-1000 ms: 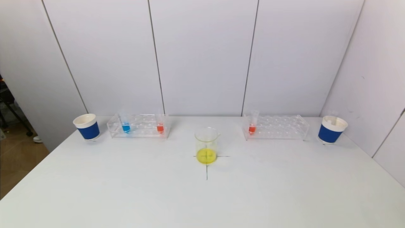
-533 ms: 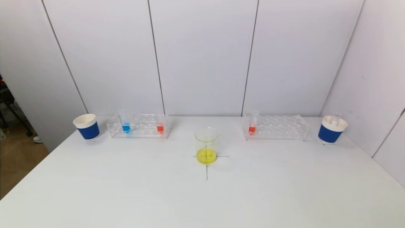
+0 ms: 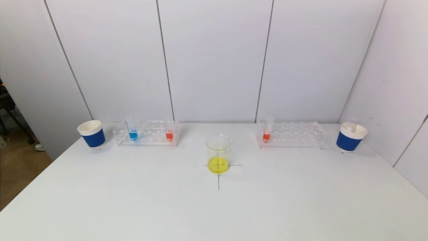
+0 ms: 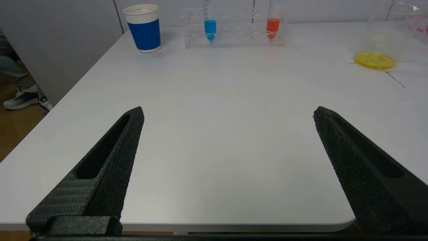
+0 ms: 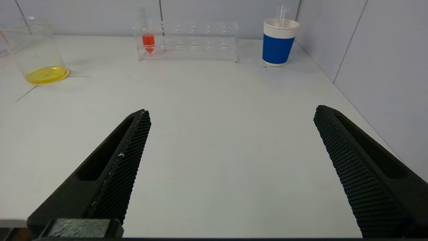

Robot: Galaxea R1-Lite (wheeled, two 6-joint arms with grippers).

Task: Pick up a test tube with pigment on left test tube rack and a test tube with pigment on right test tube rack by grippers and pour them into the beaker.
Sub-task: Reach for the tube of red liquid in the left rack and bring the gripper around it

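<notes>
At far left stands a blue paper cup, then the left test tube rack with a blue-pigment tube and an orange-pigment tube upright, ready for taking. The beaker sits on the centre cross, reachable for both arms. The right test tube rack holds one orange tube; another cup follows. The left gripper and right gripper wait at the near edge, spread wide, holding nothing. Nothing on the table differs from before; only the right gripper has moved lower.
</notes>
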